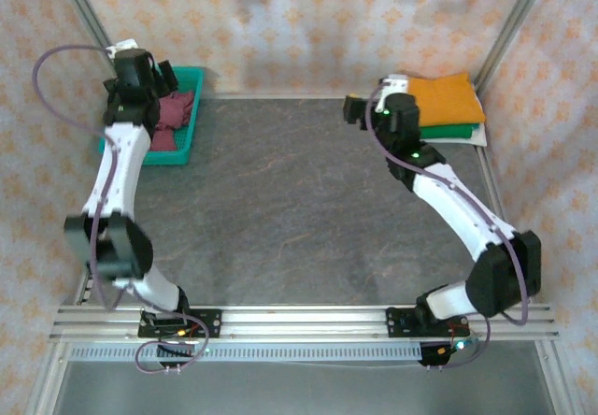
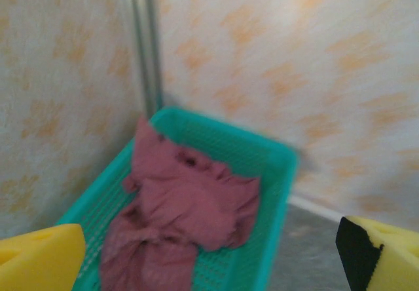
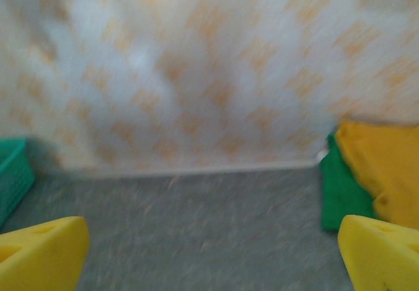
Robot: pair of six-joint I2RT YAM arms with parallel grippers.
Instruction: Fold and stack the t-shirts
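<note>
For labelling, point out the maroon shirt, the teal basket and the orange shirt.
maroon shirt (image 2: 186,206), left wrist view, crumpled middle
teal basket (image 2: 229,143), left wrist view, far wall
orange shirt (image 1: 448,97), top external view, middle

A mesh basket (image 1: 179,154) sits at the far left corner of the bench (image 1: 280,200), close to the back wall. A crumpled t-shirt (image 1: 174,116) lies inside it. A stack of folded t-shirts (image 1: 448,102) lies at the far right corner, one on another. The left claw (image 1: 163,76) hangs over the basket, and the right claw (image 1: 356,111) hovers just left of the stack.
</note>
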